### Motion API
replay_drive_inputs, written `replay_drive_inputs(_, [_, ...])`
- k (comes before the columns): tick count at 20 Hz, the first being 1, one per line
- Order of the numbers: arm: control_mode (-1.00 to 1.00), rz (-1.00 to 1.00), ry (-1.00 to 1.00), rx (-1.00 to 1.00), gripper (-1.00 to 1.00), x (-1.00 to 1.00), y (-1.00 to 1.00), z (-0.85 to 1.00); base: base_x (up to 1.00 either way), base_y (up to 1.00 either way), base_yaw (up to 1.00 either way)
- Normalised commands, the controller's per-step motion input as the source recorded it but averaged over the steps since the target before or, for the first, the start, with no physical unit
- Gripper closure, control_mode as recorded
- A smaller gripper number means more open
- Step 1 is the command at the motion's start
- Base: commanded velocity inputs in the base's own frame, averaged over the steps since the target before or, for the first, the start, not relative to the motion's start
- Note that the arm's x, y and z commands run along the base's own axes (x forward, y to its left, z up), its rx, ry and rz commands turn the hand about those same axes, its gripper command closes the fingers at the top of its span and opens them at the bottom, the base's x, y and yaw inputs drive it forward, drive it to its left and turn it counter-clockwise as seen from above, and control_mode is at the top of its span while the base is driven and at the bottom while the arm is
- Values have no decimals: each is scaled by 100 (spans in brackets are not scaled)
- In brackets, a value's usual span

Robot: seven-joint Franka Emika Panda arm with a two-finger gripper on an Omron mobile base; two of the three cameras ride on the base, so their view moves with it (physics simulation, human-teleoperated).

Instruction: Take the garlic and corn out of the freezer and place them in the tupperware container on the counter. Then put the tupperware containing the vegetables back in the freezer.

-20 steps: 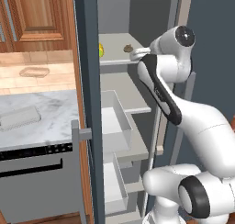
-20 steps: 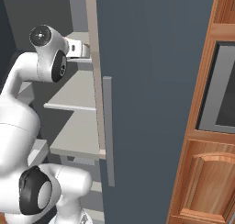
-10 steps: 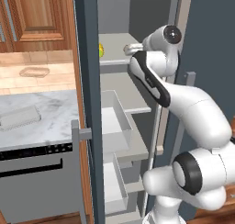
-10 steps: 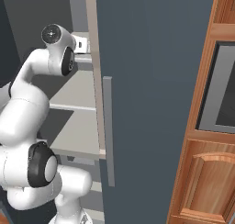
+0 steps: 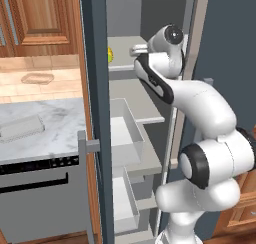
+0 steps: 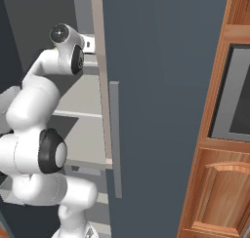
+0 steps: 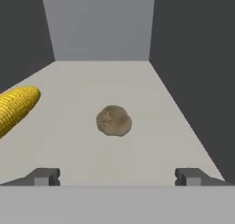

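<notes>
From the left base view, the arm reaches into the open freezer (image 5: 150, 113) at the upper shelf, toward 12 o'clock. The corn (image 5: 110, 54) peeks out as a yellow spot at the door edge. Off at 9 o'clock, the tupperware container (image 5: 37, 78) sits empty on the counter (image 5: 55, 118).

From the right base view, the wrist is level with that upper shelf, beside the long freezer door.

In the hand view, the gripper (image 7: 117, 177) is spread wide and empty, the garlic (image 7: 114, 120) lying on the shelf straight ahead at 12 o'clock, apart from the fingertips. The corn lies at 9 o'clock.

By my reading nothing is picked yet; both vegetables, the packing and the return to the freezer remain.
</notes>
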Motion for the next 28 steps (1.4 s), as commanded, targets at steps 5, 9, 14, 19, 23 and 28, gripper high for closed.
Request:
replay_drive_inputs(5, [-100, -2, 4, -1, -100, 54, 0, 0, 0, 0, 0])
replay_drive_inputs(9, [-100, -2, 5, -1, -100, 45, 4, 0, 0, 0, 0])
replay_drive_inputs(14, [-100, -3, 7, -1, -100, 33, 6, -6, 0, 0, 0])
replay_drive_inputs(19, [-100, -5, 7, -1, -100, 13, 3, -14, 0, 0, 0])
replay_drive_inputs(23, [-100, -4, 7, 0, -100, 5, 0, -24, 0, 0, 0])
replay_drive_inputs(28, [-100, -3, 2, 0, -100, 12, 0, -21, 0, 0, 0])
